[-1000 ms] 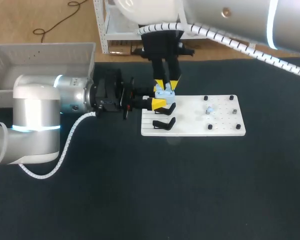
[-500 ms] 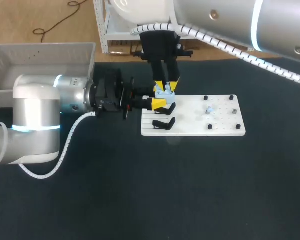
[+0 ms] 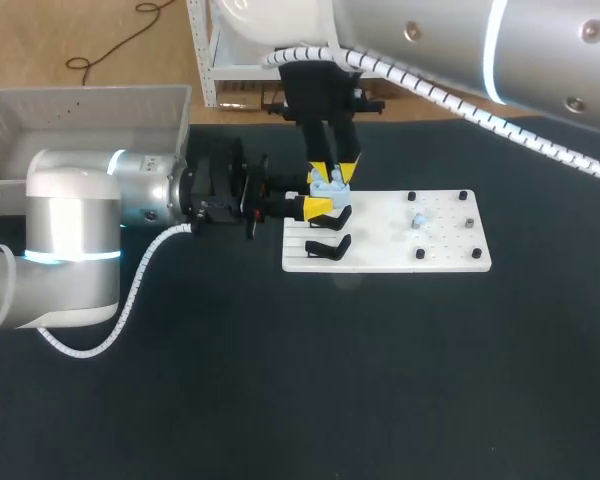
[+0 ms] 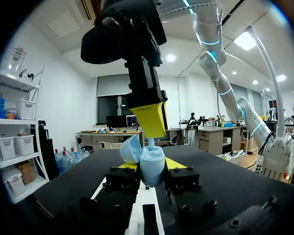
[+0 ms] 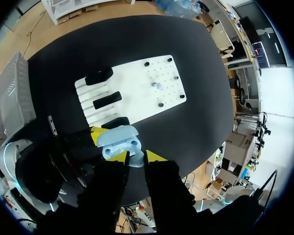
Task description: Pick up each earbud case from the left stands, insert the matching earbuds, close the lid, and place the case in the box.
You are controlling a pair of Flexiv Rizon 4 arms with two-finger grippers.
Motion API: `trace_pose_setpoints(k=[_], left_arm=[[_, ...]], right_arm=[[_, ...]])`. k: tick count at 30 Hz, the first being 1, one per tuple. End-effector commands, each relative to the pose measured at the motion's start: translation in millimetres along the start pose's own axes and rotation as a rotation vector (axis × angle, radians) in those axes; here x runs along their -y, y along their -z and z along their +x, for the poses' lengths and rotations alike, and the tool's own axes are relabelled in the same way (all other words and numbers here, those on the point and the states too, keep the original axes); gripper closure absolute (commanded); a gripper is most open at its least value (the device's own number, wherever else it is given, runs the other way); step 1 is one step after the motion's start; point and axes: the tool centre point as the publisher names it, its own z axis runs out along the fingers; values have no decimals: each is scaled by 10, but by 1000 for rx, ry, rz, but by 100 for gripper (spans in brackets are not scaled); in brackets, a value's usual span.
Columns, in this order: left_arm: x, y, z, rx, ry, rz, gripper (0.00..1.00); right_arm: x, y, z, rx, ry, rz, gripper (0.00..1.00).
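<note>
From above, your left gripper [image 3: 318,207] is clamped on the pale blue case [image 3: 326,185]. It holds the case over the left end of the board [image 3: 450,255], which lies toward the tabletop's far edge. Your right gripper [image 3: 333,170] hangs straight down onto the case. A second bud [image 3: 417,220] waits near the board's right end, and the box [image 3: 90,92] sits by the far left corner. Hold the left arm still; it is your fixture for this step.

In the left wrist view, both yellow tips press the case from two sides, and the lid [image 4: 130,149] stands open and tipped away. The right fingers are nearly together, and the pale stem of a bud [image 4: 151,142] pokes down from them into the case mouth. My reading is that the bud is entering but not yet seated. Push straight down along the stem and not at a slant, because one right finger stands just beside the lid and a sideways nudge could knock it.

In the right wrist view, you look down onto the open case just ahead of the tips, with the bud pinched between them. Line the bud up over its own socket here. Loosen the pinch only once the bud sits flush, then lift straight up so it is not dragged back out.
</note>
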Motion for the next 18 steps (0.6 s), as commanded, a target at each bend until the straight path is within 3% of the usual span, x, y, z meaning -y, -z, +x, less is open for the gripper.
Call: trace_pose_setpoints(k=[1,16,17,18], left_arm=[[-11,0,7,0,0,2,100],[-11,0,7,0,0,2,100],[-11,0,7,0,0,2,100],[-11,0,7,0,0,2,100]], right_arm=[[14,-19,-15,-4,-3,1,100],[7,-98,-70,-12,-7,10,100],[4,-100,-73,-13,-7,9,93],[3,-102,-74,-16,-7,8,76]])
